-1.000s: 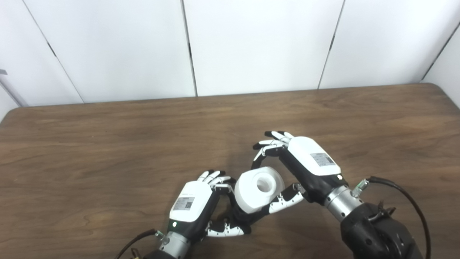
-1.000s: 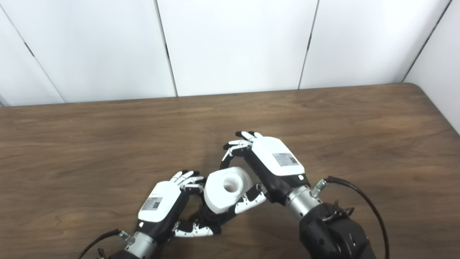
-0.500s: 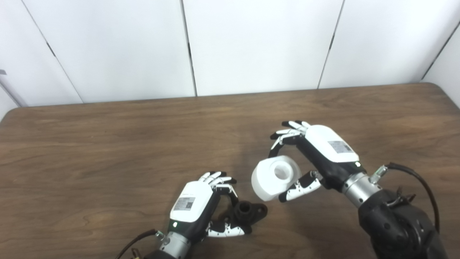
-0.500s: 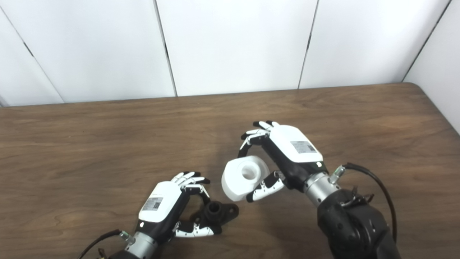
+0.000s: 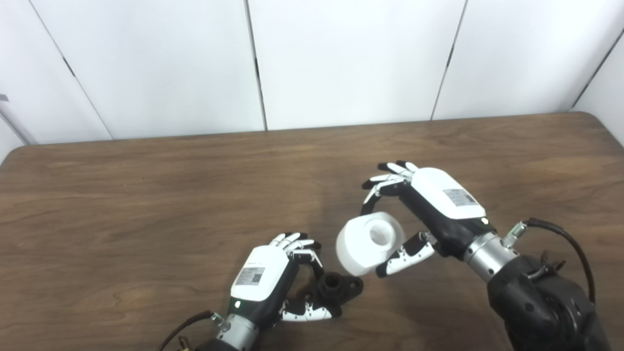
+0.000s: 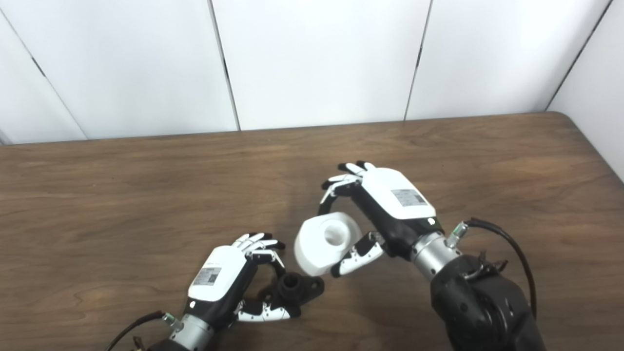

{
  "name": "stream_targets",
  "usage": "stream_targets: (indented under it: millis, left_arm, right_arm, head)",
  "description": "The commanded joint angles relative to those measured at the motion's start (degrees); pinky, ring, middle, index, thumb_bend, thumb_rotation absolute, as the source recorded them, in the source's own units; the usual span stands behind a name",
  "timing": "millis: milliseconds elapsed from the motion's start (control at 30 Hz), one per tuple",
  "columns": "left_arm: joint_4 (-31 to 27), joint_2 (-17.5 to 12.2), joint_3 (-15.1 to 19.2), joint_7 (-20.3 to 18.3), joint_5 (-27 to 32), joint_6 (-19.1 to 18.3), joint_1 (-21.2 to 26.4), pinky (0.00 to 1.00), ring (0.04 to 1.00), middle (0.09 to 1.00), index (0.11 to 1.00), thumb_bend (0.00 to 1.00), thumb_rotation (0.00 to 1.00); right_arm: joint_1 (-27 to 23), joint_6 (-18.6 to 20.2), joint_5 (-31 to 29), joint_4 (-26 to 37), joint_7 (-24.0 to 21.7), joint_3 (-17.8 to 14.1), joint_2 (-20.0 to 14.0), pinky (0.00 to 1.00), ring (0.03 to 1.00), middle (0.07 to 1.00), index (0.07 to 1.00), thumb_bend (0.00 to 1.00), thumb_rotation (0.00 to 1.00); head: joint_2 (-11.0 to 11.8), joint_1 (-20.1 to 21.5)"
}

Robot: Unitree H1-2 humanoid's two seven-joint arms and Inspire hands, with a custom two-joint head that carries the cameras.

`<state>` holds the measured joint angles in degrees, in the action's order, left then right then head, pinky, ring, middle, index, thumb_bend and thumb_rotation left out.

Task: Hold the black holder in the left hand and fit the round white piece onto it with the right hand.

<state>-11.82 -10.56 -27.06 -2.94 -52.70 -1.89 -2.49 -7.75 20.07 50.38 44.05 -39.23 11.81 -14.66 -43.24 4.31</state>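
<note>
The black holder (image 5: 337,287) has a short upright stub with an open top and a flat flange. It sits low over the table near the front edge, with my left hand (image 5: 265,278) shut on it, thumb under its near side. The round white piece (image 5: 369,241), a thick ring with a centre hole, hangs in the air just up and right of the holder. My right hand (image 5: 429,209) is shut on it, fingers over its far rim and thumb under its near side. A small gap separates piece and holder.
The brown wooden table (image 5: 146,204) stretches wide to the left and behind both hands. White wall panels (image 5: 341,58) stand along its far edge. A black cable (image 5: 560,234) loops off my right wrist.
One second ago the white piece sat over the holder. My right hand then lifted it off up and to the right, baring the holder, and has since drifted slightly back left. The left hand stayed still.
</note>
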Motion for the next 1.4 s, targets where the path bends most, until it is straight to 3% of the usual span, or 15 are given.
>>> stream_targets:
  millis: [0, 400, 933, 1367]
  left_arm:
    - [2.02, -0.4, -1.14, -2.48, -1.55, -0.63, -0.01, 0.92, 0.895, 0.804, 0.486, 0.52, 0.05]
    - [2.28, -0.08, -1.38, -2.31, -1.83, -0.75, 0.31, 0.93, 0.896, 0.801, 0.486, 0.52, 0.05]
    - [2.01, 0.1, -1.57, -2.57, -1.6, -1.35, 0.34, 0.94, 0.901, 0.804, 0.486, 0.52, 0.05]
    - [1.82, 0.09, -1.91, -2.48, -1.98, -1.65, 0.42, 0.94, 0.898, 0.804, 0.486, 0.52, 0.05]
  right_arm:
    - [-1.95, -0.01, 1.13, 2.75, -1.04, -0.04, 0.62, 0.98, 0.938, 0.807, 0.482, 0.52, 0.14]
    - [-0.45, -1.34, 4.43, 4.15, -5.1, 1.08, 4.09, 0.99, 0.944, 0.804, 0.483, 0.52, 0.14]
    - [1.87, -6.01, 6.08, -3.43, 0.0, 4.18, 5.72, 0.97, 0.935, 0.792, 0.482, 0.52, 0.13]
    - [2.34, -6.16, 6.46, -3.99, 0.62, 4.62, 6.94, 0.99, 0.941, 0.795, 0.482, 0.52, 0.14]
  head:
    - [-0.06, -0.04]
    - [-0.53, -0.59]
    - [-1.03, -0.89]
    - [-1.2, -0.89]
